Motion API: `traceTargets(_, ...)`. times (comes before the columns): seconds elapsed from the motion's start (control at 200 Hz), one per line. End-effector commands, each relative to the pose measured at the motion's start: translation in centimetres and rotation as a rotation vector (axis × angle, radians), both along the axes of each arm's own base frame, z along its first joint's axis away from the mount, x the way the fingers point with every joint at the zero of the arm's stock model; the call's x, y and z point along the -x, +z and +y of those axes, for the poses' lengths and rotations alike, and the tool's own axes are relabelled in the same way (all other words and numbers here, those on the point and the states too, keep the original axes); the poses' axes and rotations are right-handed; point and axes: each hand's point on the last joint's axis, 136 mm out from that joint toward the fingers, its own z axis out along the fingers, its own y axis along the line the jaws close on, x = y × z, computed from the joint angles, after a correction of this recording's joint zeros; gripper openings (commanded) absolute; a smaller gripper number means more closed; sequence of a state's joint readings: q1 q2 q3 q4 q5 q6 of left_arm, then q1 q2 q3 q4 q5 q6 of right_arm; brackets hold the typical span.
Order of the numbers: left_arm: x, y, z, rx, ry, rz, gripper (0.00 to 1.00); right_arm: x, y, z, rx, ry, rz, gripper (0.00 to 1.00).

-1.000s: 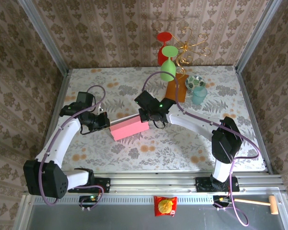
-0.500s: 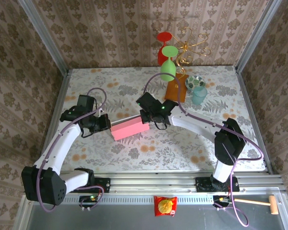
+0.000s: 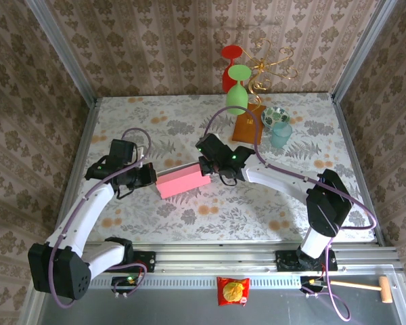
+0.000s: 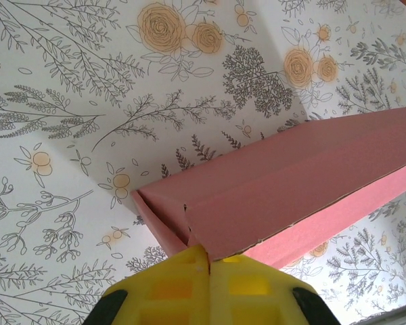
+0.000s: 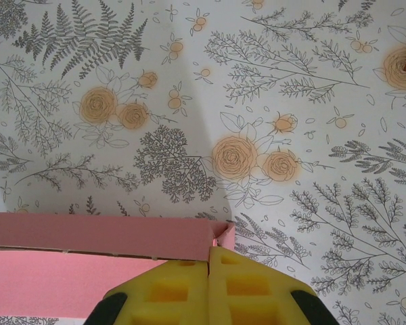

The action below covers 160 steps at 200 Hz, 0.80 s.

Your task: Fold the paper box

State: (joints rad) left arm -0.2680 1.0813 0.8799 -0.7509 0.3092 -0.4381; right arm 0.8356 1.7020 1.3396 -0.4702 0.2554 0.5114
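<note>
The paper box [image 3: 183, 183] is a closed pink oblong lying on the flowered table, between the two arms. My left gripper [image 3: 151, 177] is shut, and its tips touch the box's left end. In the left wrist view the yellow fingers [image 4: 162, 284] meet at a thin seam, right under the box [image 4: 291, 183] corner, where a side flap is tucked inward. My right gripper [image 3: 212, 172] is also shut and sits against the right end. In the right wrist view its tips [image 5: 210, 261] touch the box [image 5: 88, 257] at its top right corner.
At the back right stand a red and a green wine glass [image 3: 238, 91] on a gold wire stand, a brown-orange booklet [image 3: 247, 126], a small bowl [image 3: 274, 115] and a teal cup [image 3: 280, 134]. A snack bag [image 3: 233, 291] and a wooden hammer [image 3: 365, 287] lie on the near ledge.
Both wrists have stayed almost still at the box's ends. The box has hardly moved, and both grippers have stayed shut.
</note>
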Motion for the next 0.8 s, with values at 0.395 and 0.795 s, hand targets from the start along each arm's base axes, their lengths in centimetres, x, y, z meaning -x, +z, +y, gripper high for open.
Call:
traceTargets(0.395, 2.5, -3.4, 0.6, -0.053, 0.006, 0.160, 0.00, 2.8, 0.3, -2.2, -0.026, -0.093, 0.204, 0.24)
traceTargets(0.795, 2.4, -3.1, 0.5, -0.055, 0.008, 0.147, 0.00, 3.0, 4.0, -3.7, -0.414, -0.481, 0.432, 0.34)
